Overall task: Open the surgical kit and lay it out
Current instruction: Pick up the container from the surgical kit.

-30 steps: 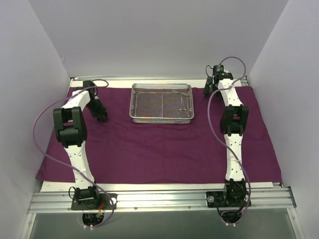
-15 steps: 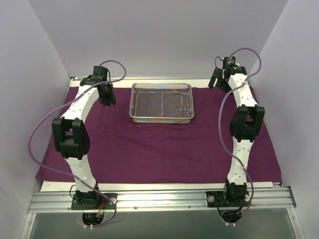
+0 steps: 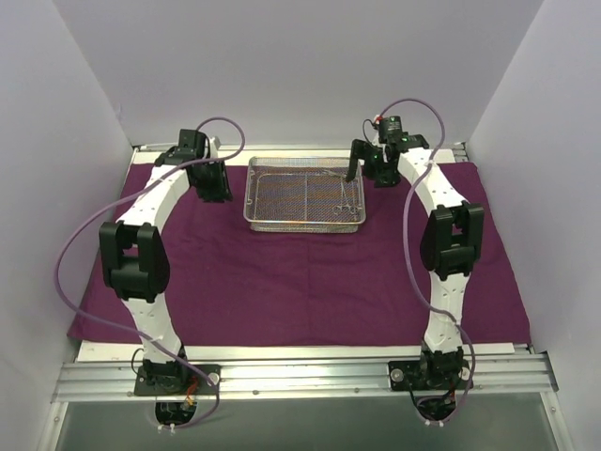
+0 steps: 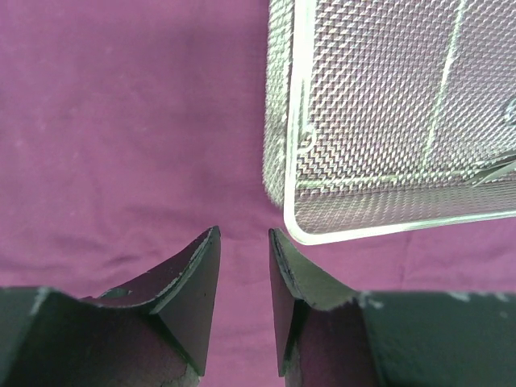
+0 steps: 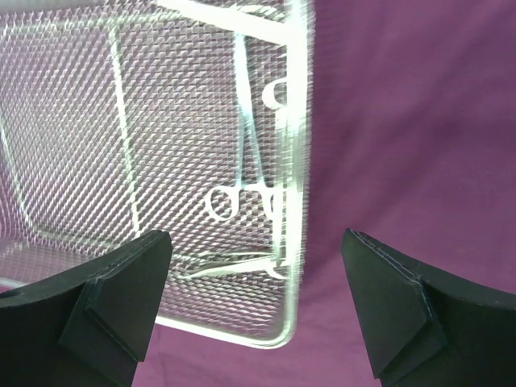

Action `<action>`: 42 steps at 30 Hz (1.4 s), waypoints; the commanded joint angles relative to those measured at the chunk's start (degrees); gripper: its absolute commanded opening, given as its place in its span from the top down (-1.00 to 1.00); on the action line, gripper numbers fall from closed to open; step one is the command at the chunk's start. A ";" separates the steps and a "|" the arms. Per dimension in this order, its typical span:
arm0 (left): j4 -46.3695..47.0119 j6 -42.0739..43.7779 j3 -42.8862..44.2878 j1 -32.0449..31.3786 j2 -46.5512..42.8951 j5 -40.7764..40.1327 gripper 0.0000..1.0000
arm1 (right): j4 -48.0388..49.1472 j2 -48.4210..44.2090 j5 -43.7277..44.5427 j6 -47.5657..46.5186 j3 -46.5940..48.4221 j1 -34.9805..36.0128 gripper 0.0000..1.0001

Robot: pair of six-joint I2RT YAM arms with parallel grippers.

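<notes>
Cloth wrap (image 3: 282, 282) lies spread flat under the mesh tray (image 3: 300, 223); instruments (image 3: 346, 202) inside its right end are not yet laid out. Left gripper (image 4: 244, 232), narrowly parted and empty, sits beside the tray's left end; right gripper (image 5: 256, 238), wide and empty, straddles its right rim

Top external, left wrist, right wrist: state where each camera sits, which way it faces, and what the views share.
Top external: above and behind the bases, looking down over the purple cloth and mesh tray; both arms show whole.
Left wrist: on the left arm, looking down past the left gripper at cloth and a tray corner.
Right wrist: on the right arm, looking down past the right gripper at the tray's edge and scissor-like instruments.
Shared: all three show tray and cloth.
</notes>
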 commanded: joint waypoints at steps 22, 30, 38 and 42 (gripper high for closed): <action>4.09 -2.06 4.49 -3.50 9.38 6.15 0.17 | -4.22 8.94 2.20 -2.53 3.76 1.97 -0.78; 2.15 -1.09 6.95 -4.65 13.07 4.66 0.18 | -5.10 11.05 2.99 -2.09 6.13 2.15 -0.65; 0.84 -0.82 9.32 -4.91 15.27 6.06 0.39 | -6.85 14.65 2.12 -2.00 11.14 2.15 -0.32; 0.57 -0.91 10.29 -4.91 16.14 7.38 0.57 | -7.56 16.49 1.41 -1.92 13.95 2.15 0.10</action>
